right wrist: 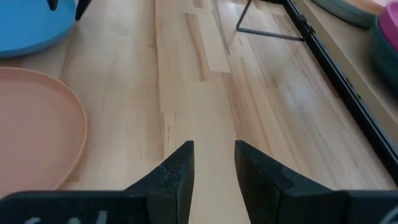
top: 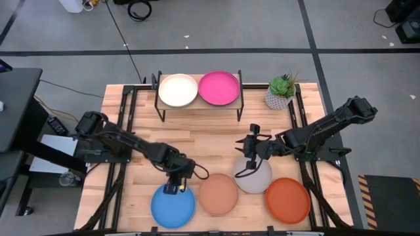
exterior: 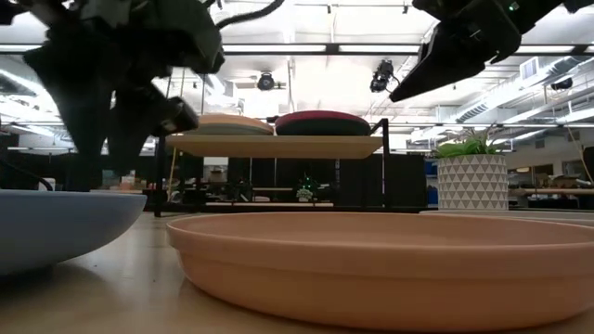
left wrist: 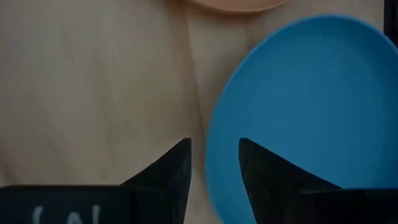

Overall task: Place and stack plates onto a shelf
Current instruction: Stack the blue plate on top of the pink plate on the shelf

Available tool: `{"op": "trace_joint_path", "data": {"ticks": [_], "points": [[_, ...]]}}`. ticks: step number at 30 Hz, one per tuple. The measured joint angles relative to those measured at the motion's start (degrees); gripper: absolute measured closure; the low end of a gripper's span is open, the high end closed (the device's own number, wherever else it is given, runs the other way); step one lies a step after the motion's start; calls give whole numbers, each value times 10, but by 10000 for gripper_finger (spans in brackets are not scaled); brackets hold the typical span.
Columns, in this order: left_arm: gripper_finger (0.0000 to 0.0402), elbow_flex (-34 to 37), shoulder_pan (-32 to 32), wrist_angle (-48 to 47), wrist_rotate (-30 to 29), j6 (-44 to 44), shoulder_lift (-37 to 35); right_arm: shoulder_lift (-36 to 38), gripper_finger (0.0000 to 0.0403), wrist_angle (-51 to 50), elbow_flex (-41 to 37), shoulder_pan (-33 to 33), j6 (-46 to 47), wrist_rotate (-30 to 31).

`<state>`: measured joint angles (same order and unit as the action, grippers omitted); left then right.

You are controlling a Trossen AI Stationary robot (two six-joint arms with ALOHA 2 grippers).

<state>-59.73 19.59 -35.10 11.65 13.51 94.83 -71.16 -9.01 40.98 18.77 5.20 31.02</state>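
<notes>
My left gripper (top: pixel 174 188) hangs over the far edge of the bright blue plate (top: pixel 173 206), fingers (left wrist: pixel 166 171) parted by a narrow gap, holding nothing. My right gripper (top: pixel 251 155) hovers above the grey plate (top: pixel 254 178), likewise slightly open and empty. Blue, tan-peach plate (top: pixel 218 194), grey and orange plate (top: pixel 287 199) lie flat in a row along the table's front. Cream plate (top: pixel 178 90) and magenta plate (top: pixel 218 87) rest side by side on the shelf (top: pixel 199 106), whose long axis runs left to right.
</notes>
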Motion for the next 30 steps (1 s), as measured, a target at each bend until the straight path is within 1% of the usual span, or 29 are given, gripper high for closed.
{"op": "trace_joint_path", "data": {"ticks": [5,8,11,13,14,16,19,20,23,27,30], "points": [[260,29,14,31,-12,45,0,0,281,10,0,-17,-23,-24],[260,50,18,69,-12,70,0,0,281,15,0,-27,-29,-31],[260,69,26,93,-16,73,0,0,281,16,0,-34,-37,-44],[263,72,30,97,-38,72,0,0,281,20,0,-39,-43,-51],[270,73,32,96,-41,72,0,0,281,23,0,-42,-46,-54],[298,73,34,96,-41,71,0,0,281,29,0,-46,-50,-61],[365,73,33,95,-34,70,0,0,281,30,0,-52,-52,-70],[381,72,31,92,-24,66,0,0,281,30,0,-53,-52,-71],[387,45,23,31,-15,50,0,0,281,31,0,-55,-52,-71],[390,-19,3,-77,-20,-16,-1,0,281,32,0,-55,-51,-72],[391,-69,-22,-127,-9,-61,-11,0,281,30,0,-55,-45,-72]]}}
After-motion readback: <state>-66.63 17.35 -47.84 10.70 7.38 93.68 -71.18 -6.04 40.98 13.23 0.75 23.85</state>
